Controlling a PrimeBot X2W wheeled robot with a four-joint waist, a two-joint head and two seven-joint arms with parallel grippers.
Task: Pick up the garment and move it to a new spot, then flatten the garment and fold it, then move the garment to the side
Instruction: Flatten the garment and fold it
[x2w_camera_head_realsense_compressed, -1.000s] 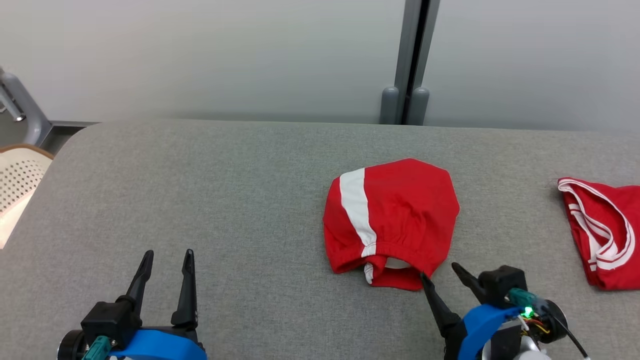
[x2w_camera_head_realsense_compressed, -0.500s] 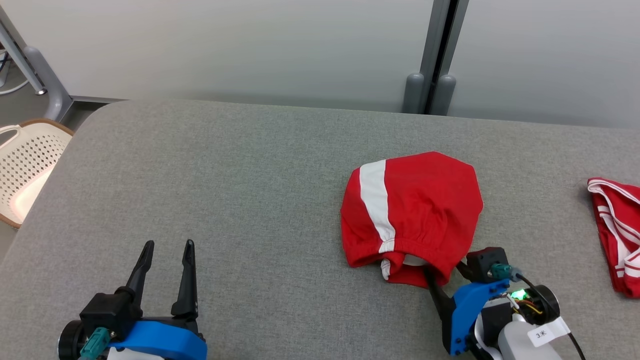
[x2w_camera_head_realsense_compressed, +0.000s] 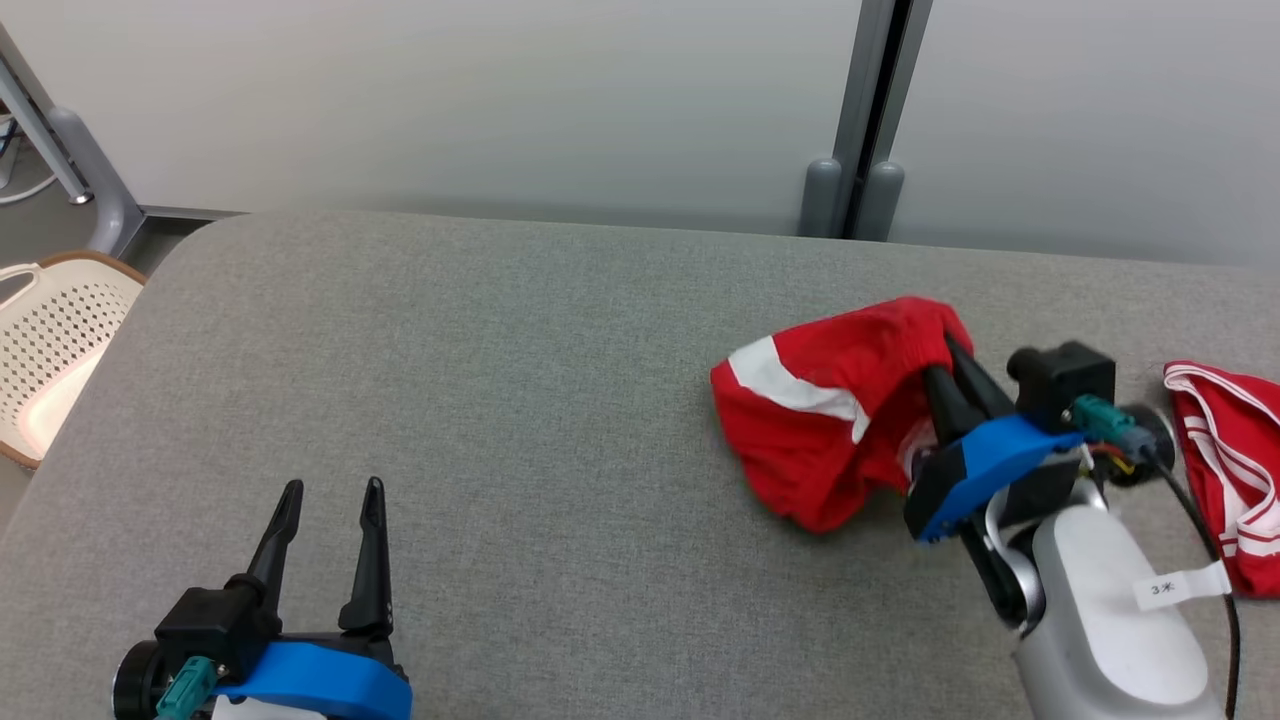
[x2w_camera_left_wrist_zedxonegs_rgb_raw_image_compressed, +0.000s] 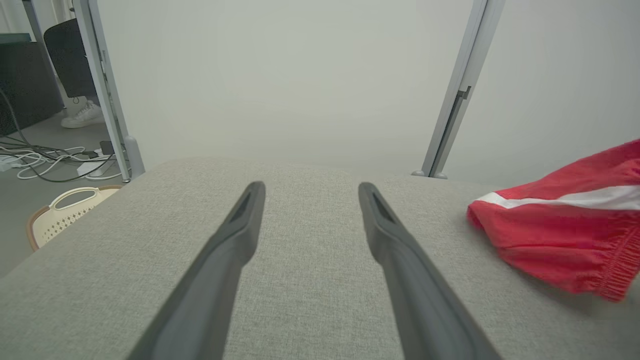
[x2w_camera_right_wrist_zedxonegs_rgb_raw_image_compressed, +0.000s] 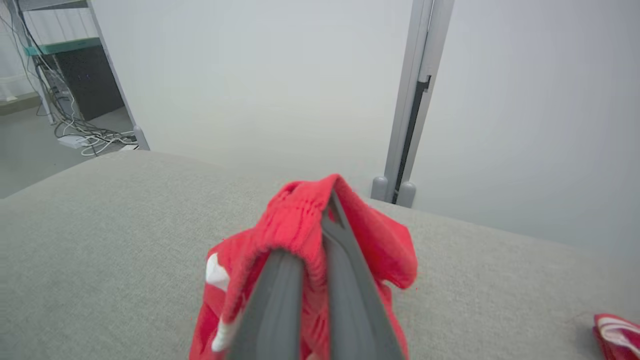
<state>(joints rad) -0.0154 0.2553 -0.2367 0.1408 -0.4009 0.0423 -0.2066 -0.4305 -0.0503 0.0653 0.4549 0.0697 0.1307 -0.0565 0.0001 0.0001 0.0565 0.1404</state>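
Shorts (x2w_camera_head_realsense_compressed: 800, 440) are light, limp cloth; expect sag. Your right hand (x2w_camera_head_realsense_compressed: 950, 355) pinches the gathered waistband, a firm hold point. Your left hand (x2w_camera_head_realsense_compressed: 331, 487) stands spread, empty, over the bench (x2w_camera_head_realsense_compressed: 500, 400).

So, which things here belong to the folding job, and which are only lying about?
For the job: red shorts, pinched in the right gripper; open left gripper; grey padded table.
Lying about: other red garment with white trim; cream perforated basket.
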